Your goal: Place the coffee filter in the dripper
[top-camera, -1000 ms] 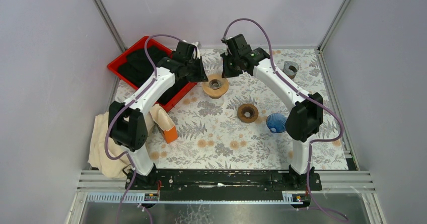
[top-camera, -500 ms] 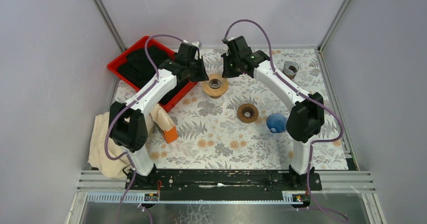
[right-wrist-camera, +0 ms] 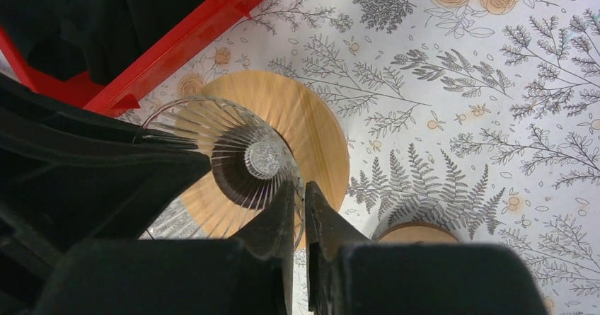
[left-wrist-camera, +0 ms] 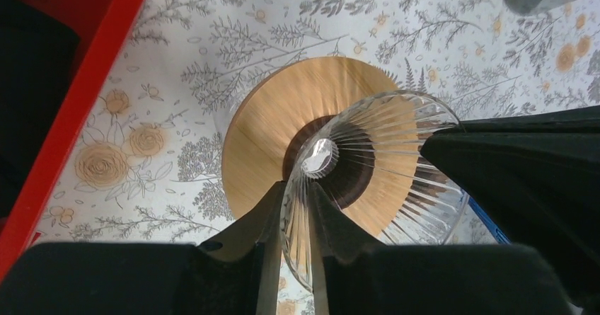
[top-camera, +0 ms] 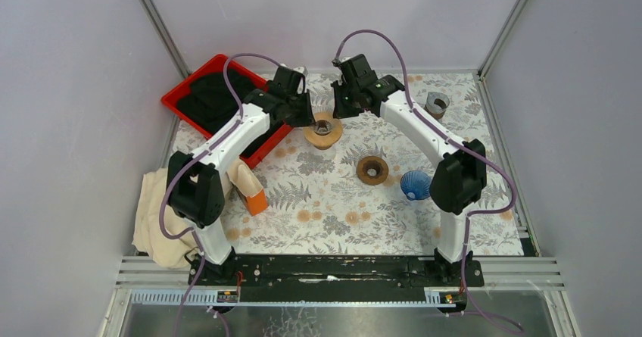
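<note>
Coffee filter [top-camera: 323, 127], seemingly the clear ribbed glass cone, is held up far-centre over the desk [top-camera: 318, 201] in the top view. Left wrist: left gripper [left-wrist-camera: 297, 191] jaws are opening around its rim over the wooden dripper [left-wrist-camera: 283, 110]. Right wrist: right gripper [right-wrist-camera: 299, 189] jaws pinch the rim. Rigid, slick, breakable: grip the rim gently.

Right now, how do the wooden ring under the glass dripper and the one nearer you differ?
The far wooden ring is wider and paler; the near wooden ring is smaller and darker. The far one has the glass dripper over it; the near one is uncovered. Both lie flat.
</note>
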### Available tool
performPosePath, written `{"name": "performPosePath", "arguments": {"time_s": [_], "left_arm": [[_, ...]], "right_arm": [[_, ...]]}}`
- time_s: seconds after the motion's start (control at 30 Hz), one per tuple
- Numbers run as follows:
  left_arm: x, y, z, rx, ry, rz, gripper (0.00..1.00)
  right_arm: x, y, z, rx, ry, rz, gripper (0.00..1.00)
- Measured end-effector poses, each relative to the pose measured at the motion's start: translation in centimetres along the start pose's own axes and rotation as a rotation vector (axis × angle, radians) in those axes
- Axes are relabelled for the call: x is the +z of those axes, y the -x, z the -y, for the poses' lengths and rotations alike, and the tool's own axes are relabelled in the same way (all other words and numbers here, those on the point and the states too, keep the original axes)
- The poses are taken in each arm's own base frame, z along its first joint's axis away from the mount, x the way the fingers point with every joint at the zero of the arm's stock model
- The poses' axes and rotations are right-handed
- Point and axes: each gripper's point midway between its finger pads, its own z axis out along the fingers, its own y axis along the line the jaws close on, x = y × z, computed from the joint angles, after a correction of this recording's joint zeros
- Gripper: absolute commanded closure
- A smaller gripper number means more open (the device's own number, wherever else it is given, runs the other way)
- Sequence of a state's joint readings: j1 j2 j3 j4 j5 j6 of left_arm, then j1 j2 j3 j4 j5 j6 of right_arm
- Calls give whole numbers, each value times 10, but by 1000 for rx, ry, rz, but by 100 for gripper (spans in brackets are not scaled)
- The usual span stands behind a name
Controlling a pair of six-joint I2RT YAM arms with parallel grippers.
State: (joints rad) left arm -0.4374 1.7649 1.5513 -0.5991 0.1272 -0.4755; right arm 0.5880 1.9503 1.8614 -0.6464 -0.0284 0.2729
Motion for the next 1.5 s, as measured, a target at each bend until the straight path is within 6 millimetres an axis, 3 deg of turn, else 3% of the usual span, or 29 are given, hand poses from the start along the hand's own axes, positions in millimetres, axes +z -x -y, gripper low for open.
{"name": "performPosePath", "arguments": {"time_s": [0.3,0.57,0.8,0.93,1.07,1.33,1.5], "left_arm": [[-7,-5,-11,-19,58,-69,61],[-17,2,-24,-44,95,-59,37],[-49,12,-23,-54,84,13,27],[-62,7,-26,-67,84,27,24],[-73,-7,-39,-95,105,27,22],[-109,-37,-75,-170,169,71,22],[-124,-52,-101,-222,245,109,24]], "right_arm": [[-8,-5,-2,-5,-21,-45,79],[-11,-9,-2,3,-33,-66,64],[-17,-2,-5,1,-25,-49,55],[-21,-2,-5,-5,-16,-42,45],[-38,-9,-3,-18,-7,-18,37],[-91,-14,6,-40,-2,113,24],[-107,-26,19,-46,-36,175,19]]}}
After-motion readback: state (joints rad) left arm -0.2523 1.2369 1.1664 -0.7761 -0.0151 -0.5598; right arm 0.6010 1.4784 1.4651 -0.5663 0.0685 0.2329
